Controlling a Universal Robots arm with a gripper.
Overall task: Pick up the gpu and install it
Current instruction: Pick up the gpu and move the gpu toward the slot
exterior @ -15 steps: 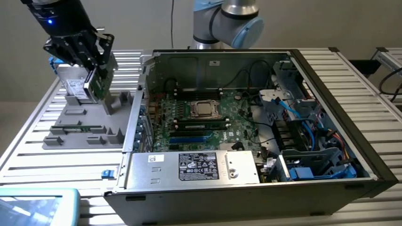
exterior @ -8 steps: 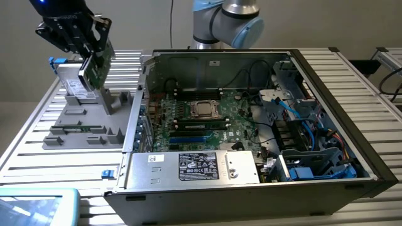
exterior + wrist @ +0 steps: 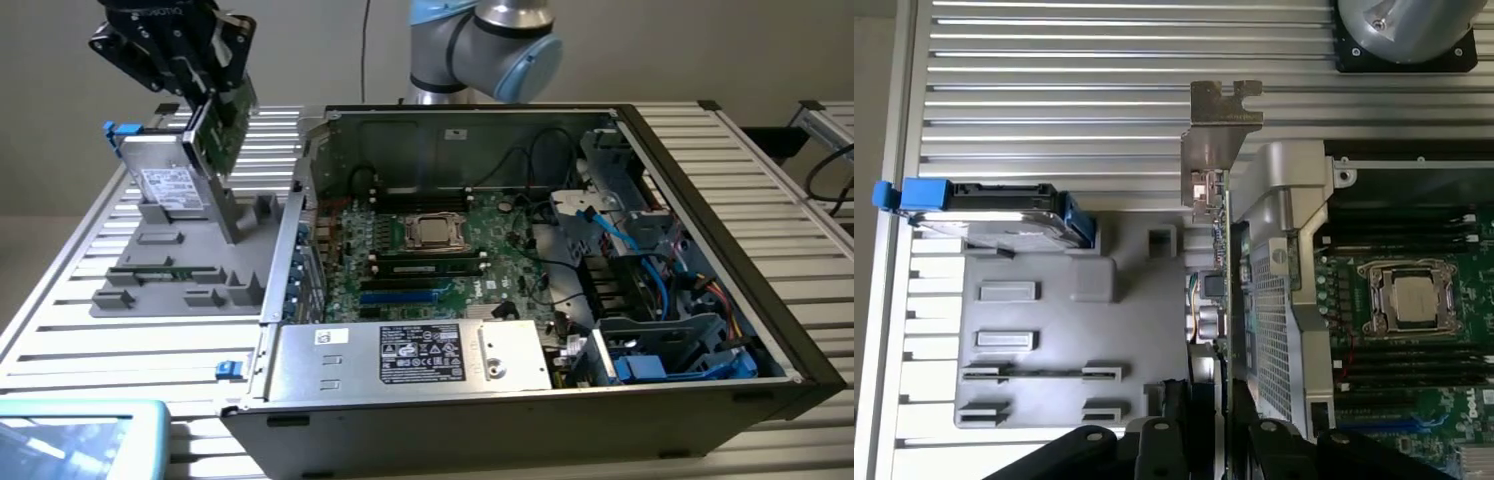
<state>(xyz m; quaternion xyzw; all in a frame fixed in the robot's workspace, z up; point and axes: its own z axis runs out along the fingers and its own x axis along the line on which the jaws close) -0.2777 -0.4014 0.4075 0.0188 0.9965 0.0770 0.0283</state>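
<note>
The gpu (image 3: 223, 130) hangs on edge at the exterior view's upper left, green board and silver bracket showing, lifted above the grey holder (image 3: 187, 270). My gripper (image 3: 211, 92) is shut on its upper part. In the wrist view the gpu (image 3: 1218, 250) is seen edge-on, its silver end bracket (image 3: 1216, 130) pointing away, and my gripper (image 3: 1212, 410) clamps it between the black fingers (image 3: 1179, 405). The card sits over the gap between the holder and the open computer case (image 3: 694, 230).
A grey hard drive (image 3: 167, 185) with a white label and blue clips stands in the holder beside the card. Inside the case lie the green motherboard (image 3: 427, 250), the power supply (image 3: 414, 355) and drive cages with cables (image 3: 641, 300). A teal object (image 3: 80, 440) sits at the front corner.
</note>
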